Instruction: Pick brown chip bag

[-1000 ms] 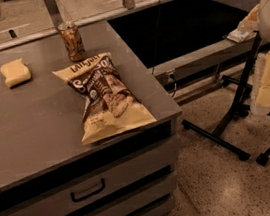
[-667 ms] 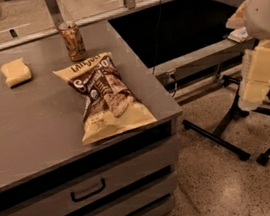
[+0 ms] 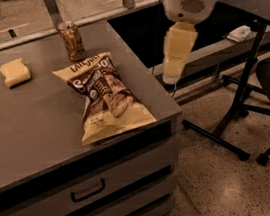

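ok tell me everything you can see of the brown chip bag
The brown chip bag is crinkled, dark brown in the middle with white lettering and pictured chips, pale tan at both ends. It lies flat on the grey counter by its front right corner, close to the drink can behind it. The gripper hangs to its right, past the counter edge, not touching it.

Setting: you are working in what looks like an office or lab workroom. Evidence: a grey desk [image 3: 22,132] with drawers [image 3: 87,193] beneath, a speckled hard floor [image 3: 223,193] and a black metal-legged stand [image 3: 241,109] alongside. The brown chip bag [image 3: 105,96] and a drink can [image 3: 72,40] sit on the desk. Your gripper [image 3: 173,74] hangs just beyond the desk's right edge.
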Tool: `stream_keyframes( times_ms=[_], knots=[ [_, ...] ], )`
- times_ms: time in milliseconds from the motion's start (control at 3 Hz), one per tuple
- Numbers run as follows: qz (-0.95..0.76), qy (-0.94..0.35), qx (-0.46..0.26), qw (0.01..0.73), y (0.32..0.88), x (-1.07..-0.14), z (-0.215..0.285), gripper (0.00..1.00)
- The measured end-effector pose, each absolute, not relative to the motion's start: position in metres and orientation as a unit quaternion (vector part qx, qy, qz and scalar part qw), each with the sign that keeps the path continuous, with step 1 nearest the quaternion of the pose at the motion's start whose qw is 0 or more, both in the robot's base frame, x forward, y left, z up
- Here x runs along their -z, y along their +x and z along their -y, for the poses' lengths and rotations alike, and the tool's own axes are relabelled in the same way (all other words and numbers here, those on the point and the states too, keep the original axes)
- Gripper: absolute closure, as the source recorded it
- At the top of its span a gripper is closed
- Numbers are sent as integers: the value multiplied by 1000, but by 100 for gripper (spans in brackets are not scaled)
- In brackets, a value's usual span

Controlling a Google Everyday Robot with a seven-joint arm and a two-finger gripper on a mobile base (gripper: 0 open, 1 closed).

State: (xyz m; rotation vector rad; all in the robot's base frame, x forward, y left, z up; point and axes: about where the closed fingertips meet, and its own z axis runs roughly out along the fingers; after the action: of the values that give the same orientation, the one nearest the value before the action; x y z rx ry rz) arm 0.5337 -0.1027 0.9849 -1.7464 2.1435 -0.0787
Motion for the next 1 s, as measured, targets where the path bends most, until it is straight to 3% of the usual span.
stream_keyframes(
  times_ms=[667,1000],
  knots=[
    [-790,-564,-50,235,617,-938,-4,0],
    [-820,-506,-102,248,618,-909,-27,0]
  ],
)
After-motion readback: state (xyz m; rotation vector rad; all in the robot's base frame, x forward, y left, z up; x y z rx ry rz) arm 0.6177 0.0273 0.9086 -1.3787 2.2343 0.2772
